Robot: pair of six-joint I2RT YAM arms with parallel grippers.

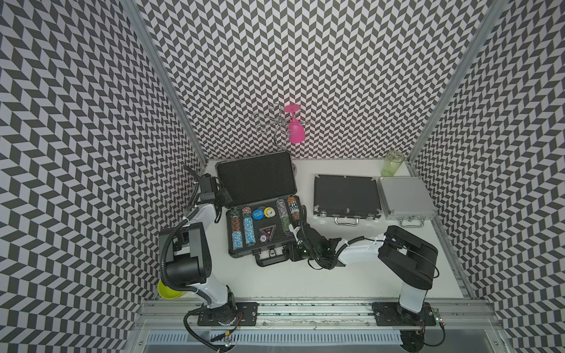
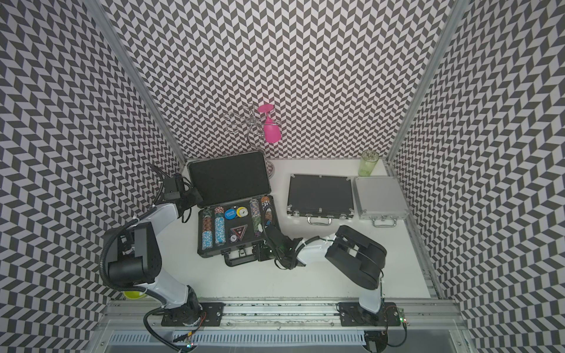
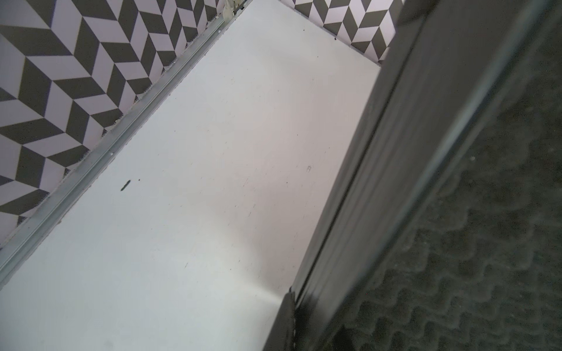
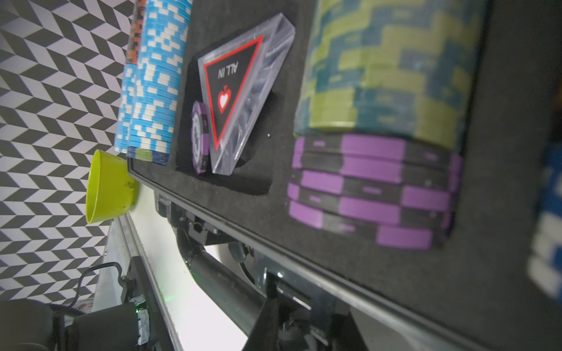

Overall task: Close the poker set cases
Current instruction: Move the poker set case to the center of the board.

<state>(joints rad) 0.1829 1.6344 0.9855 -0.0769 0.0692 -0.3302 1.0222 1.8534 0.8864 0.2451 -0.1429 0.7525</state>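
Closing the one case that is open is the step in hand. In both top views the large dark-grey case [image 1: 275,227] sits left of centre on the tabletop [image 1: 305,281], its lid [image 1: 255,180] raised toward the back wall, while the flat black case [image 1: 345,195] and the small silver case [image 1: 406,197] lie shut to its right. The left end effector [image 1: 222,196] is at the lid's left edge near the hinge and the right end effector [image 1: 290,252] at the base's front right corner beside the handle [image 1: 270,259]; the left is part open, and so is the right, though whether the right is pinching anything cannot be told. The left wrist view shows the lid's rim and foam lining [image 3: 486,243] close up, beside white tabletop and patterned wall. The right wrist view looks across purple chips [image 4: 365,188]. The next move likely calls for swinging the lid down onto the base while the base is kept from sliding.
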